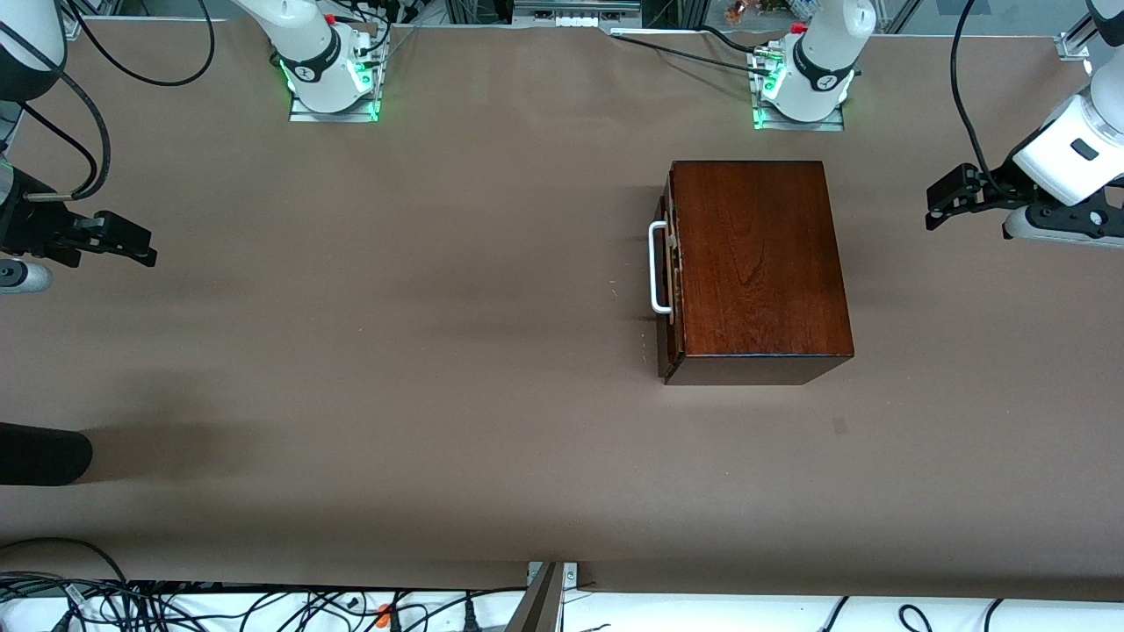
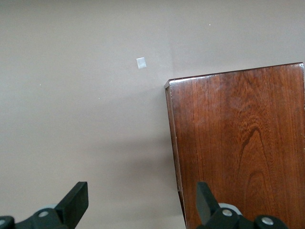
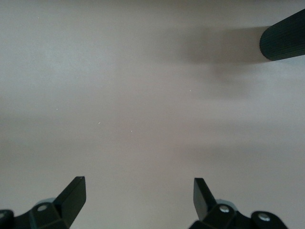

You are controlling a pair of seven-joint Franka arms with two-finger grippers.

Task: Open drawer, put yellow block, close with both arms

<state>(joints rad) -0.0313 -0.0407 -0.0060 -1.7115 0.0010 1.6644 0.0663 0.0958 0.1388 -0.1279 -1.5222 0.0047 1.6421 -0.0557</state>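
Currently, drawer (image 1: 669, 263) is shut in the box (image 1: 760, 263), handle (image 1: 657, 268) at its 9 o'clock side, facing the right arm's end. Left end effector (image 1: 938, 209) hovers w/ fingers spread wide, empty, at the box's 3 o'clock, parked clear. Right end effector (image 1: 140, 250) hangs wide, empty, over bare desk (image 1: 395, 351) at 9 o'clock, probably awaiting the pull. No yellow block visible. Desk: plain brown mat; cables at the edges; dark cylinder (image 1: 44, 456) at 8 o'clock.
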